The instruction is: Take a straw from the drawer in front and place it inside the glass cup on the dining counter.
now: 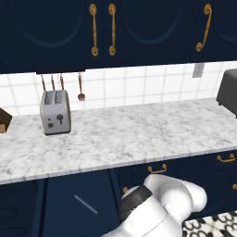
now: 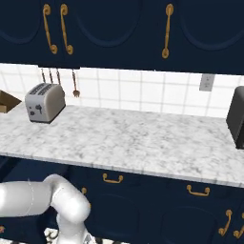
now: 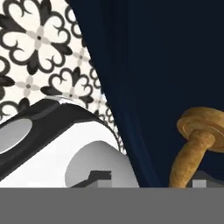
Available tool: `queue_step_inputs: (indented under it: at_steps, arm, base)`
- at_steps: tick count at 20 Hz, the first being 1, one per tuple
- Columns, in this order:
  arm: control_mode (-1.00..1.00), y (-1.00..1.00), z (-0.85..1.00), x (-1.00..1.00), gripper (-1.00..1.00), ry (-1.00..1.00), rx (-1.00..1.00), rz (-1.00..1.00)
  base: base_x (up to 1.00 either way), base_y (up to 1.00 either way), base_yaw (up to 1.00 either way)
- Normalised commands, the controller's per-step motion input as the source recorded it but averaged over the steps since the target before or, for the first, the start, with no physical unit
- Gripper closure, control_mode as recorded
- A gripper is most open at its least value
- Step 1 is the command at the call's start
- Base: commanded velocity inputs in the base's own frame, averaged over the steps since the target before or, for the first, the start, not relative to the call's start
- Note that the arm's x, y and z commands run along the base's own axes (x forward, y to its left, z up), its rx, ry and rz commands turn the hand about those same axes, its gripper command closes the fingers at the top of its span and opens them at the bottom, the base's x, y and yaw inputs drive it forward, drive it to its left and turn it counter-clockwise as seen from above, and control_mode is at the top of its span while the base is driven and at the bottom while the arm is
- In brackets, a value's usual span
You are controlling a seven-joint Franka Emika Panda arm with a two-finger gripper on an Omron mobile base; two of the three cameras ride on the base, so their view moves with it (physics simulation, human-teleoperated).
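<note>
The drawer (image 1: 62, 215) stands pulled out below the worktop's left part, and a thin pale straw (image 1: 85, 204) lies slantwise inside it. In the hand view the navy drawer front (image 3: 153, 65) is very close, with its curved brass pull (image 3: 196, 144) rising at the lower right. My gripper (image 3: 151, 181) is open: the two dark fingertips (image 3: 99, 177) stand wide apart, and the pull sits between them, close to the right one. Nothing is held. My arm bends down in front of the cabinets. The glass cup and the dining counter are out of view.
A silver toaster (image 1: 55, 112) stands on the marble worktop (image 1: 139, 134) at the left, and a black appliance (image 1: 229, 92) at the right. Shut drawers with brass pulls (image 1: 157, 169) run under the worktop. Black-and-white patterned floor (image 3: 39, 52) lies below.
</note>
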Motion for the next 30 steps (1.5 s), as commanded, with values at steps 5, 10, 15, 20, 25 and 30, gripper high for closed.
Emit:
queue_step_inputs:
  at_steps: [5, 10, 15, 20, 25, 30]
  arm:
    - [-1.00, 0.01, 0.34, -0.29, -1.00, -0.02, -0.02, 0.00]
    - [-1.00, -0.02, 0.97, 0.42, -1.00, 0.06, 0.07, 0.00]
    - [-1.00, -0.19, 1.00, 0.47, -1.00, 0.37, 0.12, 0.00]
    - [-1.00, -0.30, 1.00, -0.40, -1.00, 0.22, 0.17, 0.03]
    - [-1.00, -0.14, 1.00, -0.67, -1.00, -0.01, 0.20, 0.01]
    - [-1.00, -0.08, 0.98, 0.54, -1.00, -0.23, 0.13, -0.16]
  base:
    - [0.00, 0.00, 0.00]
    - [0.00, 0.00, 0.00]
    - [0.00, 0.00, 0.00]
    - [0.00, 0.00, 0.00]
    - [0.00, 0.00, 0.00]
    - [0.00, 0.00, 0.00]
